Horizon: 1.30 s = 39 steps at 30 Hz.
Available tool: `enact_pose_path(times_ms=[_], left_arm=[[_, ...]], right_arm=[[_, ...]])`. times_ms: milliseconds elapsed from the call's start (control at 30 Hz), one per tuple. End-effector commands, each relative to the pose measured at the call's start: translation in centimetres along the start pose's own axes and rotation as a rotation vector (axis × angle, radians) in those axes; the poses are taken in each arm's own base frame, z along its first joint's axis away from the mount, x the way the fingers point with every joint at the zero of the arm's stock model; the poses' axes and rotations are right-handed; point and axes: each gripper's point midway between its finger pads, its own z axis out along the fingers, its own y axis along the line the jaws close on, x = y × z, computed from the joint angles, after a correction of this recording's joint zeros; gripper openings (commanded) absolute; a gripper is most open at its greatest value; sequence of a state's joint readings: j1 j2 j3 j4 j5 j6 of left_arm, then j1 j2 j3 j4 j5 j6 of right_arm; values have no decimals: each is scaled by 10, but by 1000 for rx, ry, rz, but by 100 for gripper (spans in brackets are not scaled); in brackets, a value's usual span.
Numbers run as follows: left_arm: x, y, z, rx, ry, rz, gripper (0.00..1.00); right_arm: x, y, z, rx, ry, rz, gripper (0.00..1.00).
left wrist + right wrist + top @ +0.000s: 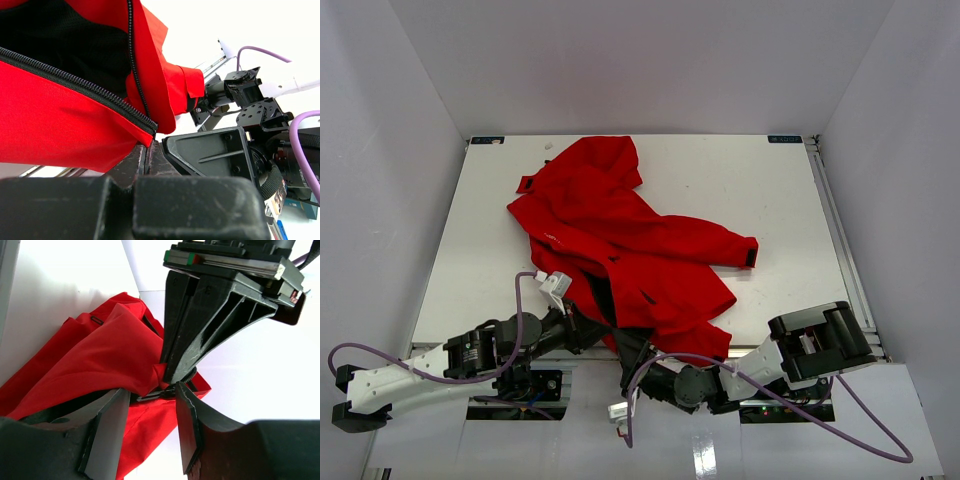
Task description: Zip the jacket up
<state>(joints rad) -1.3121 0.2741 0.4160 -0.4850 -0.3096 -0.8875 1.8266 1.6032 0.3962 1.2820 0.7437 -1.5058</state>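
The red jacket (620, 235) lies crumpled on the white table, its black lining (60, 40) and dark zipper teeth (75, 82) showing near the bottom hem. My left gripper (148, 147) is shut on the hem corner at the zipper's lower end; it also shows in the top view (600, 325). My right gripper (150, 396) is open, its two fingers on either side of the dark zipper pull (159, 394), just below the left gripper's shut fingers (200, 330). In the top view the right gripper (632, 355) is under the jacket's near edge.
The white table (770, 200) has metal rails along its near and right edges. White walls enclose the back and both sides. Purple cables (770, 400) loop round both arms at the near edge. The two grippers sit very close together.
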Motion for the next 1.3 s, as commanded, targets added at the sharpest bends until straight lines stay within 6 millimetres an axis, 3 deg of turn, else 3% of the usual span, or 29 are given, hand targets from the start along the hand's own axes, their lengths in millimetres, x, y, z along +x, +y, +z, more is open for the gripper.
enact_pose_path(times_ms=[0,100,267,467,600,867,1267], left_arm=[[-2,-4,1,15,-5,9,0],[-2,-4,1,15,-5,10,0],[-1,-4,1,17,-3,11,0],[-2,-4,1,13,-4,13,0],[-1,-3,2,9,0,19,0],[-1,-4,2,12,1,19,0],[0,-4,2,18,0,22,0]], right_arm=[[8,-99,-15,408,11,302,48],[8,-99,-16,414,19,291,48],[12,-99,-18,414,25,301,34],[23,-99,-27,405,47,314,28],[25,-94,-27,366,49,333,29],[31,-88,-29,314,48,383,41],[25,-82,-24,283,7,429,39]])
